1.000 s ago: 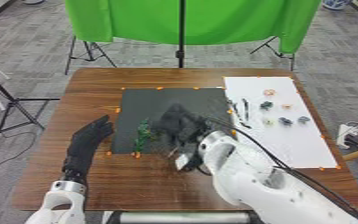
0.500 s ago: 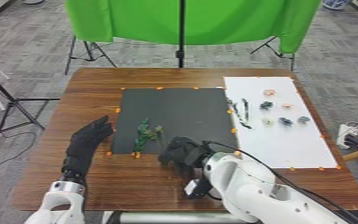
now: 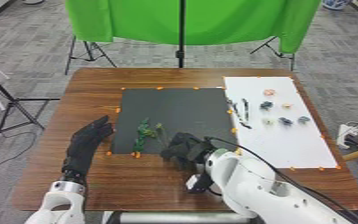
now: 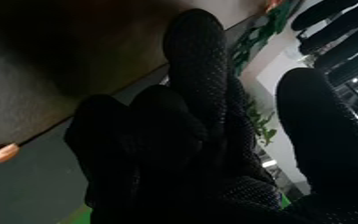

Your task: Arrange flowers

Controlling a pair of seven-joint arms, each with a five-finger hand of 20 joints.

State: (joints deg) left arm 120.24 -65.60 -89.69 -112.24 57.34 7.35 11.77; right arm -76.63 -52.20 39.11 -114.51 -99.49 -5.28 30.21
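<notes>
Right hand: in the head view, black-gloved right hand (image 3: 186,148) low over the near edge of the dark mat (image 3: 180,110); in the right wrist view its thumb stands apart from the fingers, the fingers mostly curled closed; nothing can be made out gripped in the gap.
Left hand: open, fingers straight, left hand (image 3: 94,131) beside the mat's left side; holding nothing.
Greenery: a leafy sprig (image 3: 142,137) lies on the mat's left part; a thinner stem (image 3: 160,132) is just beside it, running towards the right hand.
Flowers: small flower heads (image 3: 286,121) sit apart on the white sheet (image 3: 291,145); dark stems (image 3: 246,114) lie near its left edge.
Risk: the glove could drag the thinner stem askew if it brushes the lower end on leaving; its leaves could snag the neighbouring sprig, spoiling the spacing; later, the arm's loose cable (image 3: 269,152) might sweep light flower heads aside.
Hard to make out: the thinner stem's lower end, hidden by the right hand; whether glove and stem touch, I cannot tell.
</notes>
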